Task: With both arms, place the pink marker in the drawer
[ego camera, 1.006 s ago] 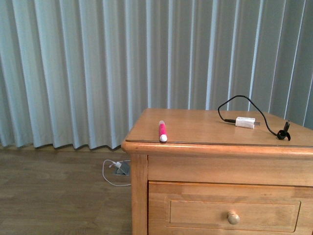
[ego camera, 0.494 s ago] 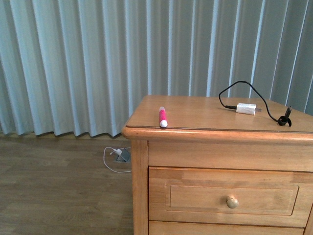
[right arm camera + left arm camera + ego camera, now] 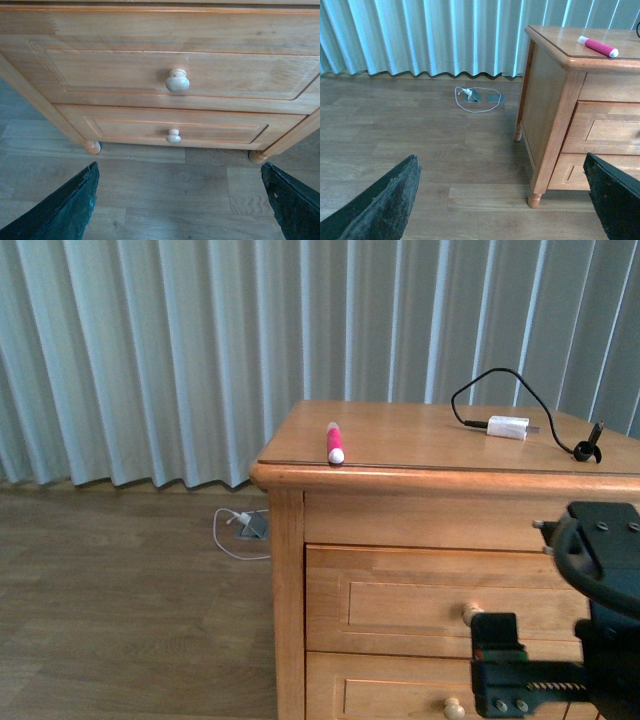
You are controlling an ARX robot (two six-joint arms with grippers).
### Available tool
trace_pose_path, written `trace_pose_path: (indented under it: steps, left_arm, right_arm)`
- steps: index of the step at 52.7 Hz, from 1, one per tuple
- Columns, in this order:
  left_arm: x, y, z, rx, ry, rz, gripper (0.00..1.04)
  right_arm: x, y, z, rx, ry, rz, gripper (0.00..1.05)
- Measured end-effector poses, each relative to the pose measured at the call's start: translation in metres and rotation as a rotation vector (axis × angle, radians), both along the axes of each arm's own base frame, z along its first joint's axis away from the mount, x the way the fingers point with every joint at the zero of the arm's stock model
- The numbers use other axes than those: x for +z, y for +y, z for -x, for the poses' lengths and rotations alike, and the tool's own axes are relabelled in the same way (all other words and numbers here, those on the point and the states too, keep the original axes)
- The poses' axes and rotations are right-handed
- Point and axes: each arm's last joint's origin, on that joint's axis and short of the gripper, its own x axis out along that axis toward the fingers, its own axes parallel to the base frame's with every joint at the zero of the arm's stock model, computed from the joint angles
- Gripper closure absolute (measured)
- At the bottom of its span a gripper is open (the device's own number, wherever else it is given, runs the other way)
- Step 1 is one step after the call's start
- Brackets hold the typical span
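The right arm [image 3: 605,560] is bulky matt black, its rounded joint bolted (threaded rod [image 3: 545,687] at seven o'clock).

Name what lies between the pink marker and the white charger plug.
Front view: from short pink marker to white charger plug, only bare wooden cabinet top and the plug's black cable.

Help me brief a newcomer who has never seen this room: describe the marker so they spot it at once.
Find the wooden dresser in front of the curtains and look at its top. The marker lies alone near the top's front left edge. It is a short bright-pink stick with a white end, unlike the white corded charger farther right.
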Motion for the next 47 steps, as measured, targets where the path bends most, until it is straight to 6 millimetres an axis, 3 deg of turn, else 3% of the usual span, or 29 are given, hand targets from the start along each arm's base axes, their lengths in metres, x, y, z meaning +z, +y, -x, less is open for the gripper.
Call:
trace_pose_path:
  steps: [12, 23, 35, 47]
  left_arm:
    - [0.000, 0.000, 0.000, 0.000, 0.000, 0.000, 0.06]
    - [0.000, 0.000, 0.000, 0.000, 0.000, 0.000, 0.06]
    - [0.000, 0.000, 0.000, 0.000, 0.000, 0.000, 0.06]
    - [0.000, 0.000, 0.000, 0.000, 0.000, 0.000, 0.06]
  right_arm:
    - [-0.013, 0.021, -0.055, -0.041, -0.008, 0.004, 0.08]
    - [-0.029, 0.029, -0.093, -0.078, -0.015, 0.029, 0.08]
    - [-0.049, 0.024, -0.116, -0.101, -0.019, 0.066, 0.08]
    - [-0.056, 0.021, -0.122, -0.101, -0.016, 0.075, 0.08]
